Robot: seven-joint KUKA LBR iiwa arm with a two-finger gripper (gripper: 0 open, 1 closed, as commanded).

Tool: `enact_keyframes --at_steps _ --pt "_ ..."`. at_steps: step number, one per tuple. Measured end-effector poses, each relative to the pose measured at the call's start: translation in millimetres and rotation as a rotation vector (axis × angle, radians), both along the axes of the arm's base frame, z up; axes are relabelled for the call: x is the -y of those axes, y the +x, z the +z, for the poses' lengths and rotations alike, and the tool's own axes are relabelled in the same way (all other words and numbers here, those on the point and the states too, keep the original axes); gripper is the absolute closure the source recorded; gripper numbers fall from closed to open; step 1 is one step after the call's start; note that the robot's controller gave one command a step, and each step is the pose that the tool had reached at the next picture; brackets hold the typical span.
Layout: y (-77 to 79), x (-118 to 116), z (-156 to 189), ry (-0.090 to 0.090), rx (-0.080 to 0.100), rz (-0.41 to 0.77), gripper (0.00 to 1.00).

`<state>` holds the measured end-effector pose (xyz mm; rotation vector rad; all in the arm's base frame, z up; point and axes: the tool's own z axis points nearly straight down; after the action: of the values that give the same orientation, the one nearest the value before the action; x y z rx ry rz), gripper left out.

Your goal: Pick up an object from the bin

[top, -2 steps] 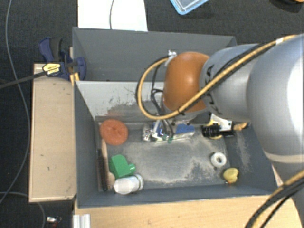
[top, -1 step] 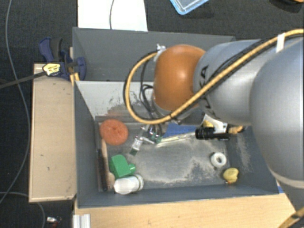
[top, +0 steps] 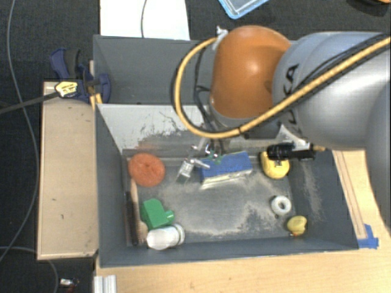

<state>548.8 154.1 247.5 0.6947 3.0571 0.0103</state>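
Note:
My gripper point(top: 194, 163) hangs low in the middle of the bin, just below the orange wrist cover. Its metal end sits at the left end of a flat blue thing with a white edge point(top: 227, 167), touching or nearly touching it. An orange round disc point(top: 146, 168) lies to the gripper's left, apart from it. To the right of the blue thing is a yellow thing with a black top point(top: 275, 163), partly under the arm.
Near the front left corner lie a green block point(top: 156, 212) and a white capped bottle point(top: 164, 237), with a dark stick point(top: 131, 217) along the left wall. A white ring point(top: 281, 205) and a small yellow lump point(top: 297, 224) lie front right.

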Motion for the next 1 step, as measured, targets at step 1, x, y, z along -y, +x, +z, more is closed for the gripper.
enact_keyframes --at_steps 1 --pt "20.8 -7.4 6.1 0.004 0.014 0.004 0.0"
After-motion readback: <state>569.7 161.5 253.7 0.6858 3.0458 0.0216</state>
